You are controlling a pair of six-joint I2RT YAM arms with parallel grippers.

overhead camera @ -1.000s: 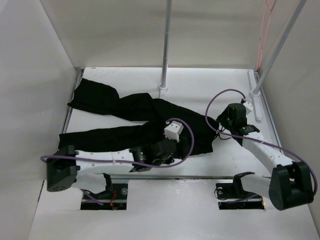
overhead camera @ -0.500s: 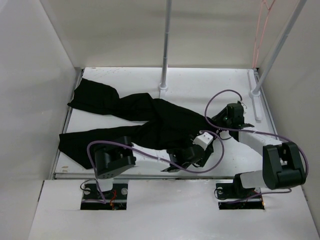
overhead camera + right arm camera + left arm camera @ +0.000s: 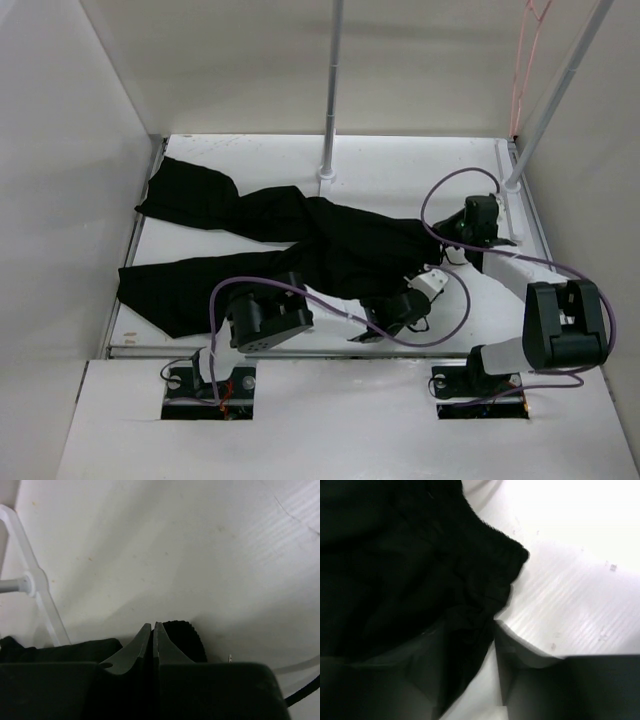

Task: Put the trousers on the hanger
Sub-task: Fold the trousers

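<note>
1. Black cloth covers the left and middle of the white worktop (image 3: 400,165): the trousers (image 3: 300,235) lie flat and rumpled, both legs reaching toward the left wall and the waist end pointing right.
2. Behind them, at the far edge, we see a white upright pole (image 3: 330,90) rising from its foot.
3. Near the front edge, the left arm's fingers (image 3: 520,665) stand astride the gathered waistband hem with cloth bunched between them; whether they bite down on it we cannot tell.
4. At the waist's right tip, the right arm's fingers (image 3: 130,650) are pressed tight together, a ribbed corner of the black cloth just beside their tips.
5. Far right, well apart from the trousers, the pale pink hanger (image 3: 516,90) hangs high beside a second, slanting pole (image 3: 565,80), above the worktop's far corner.
</note>
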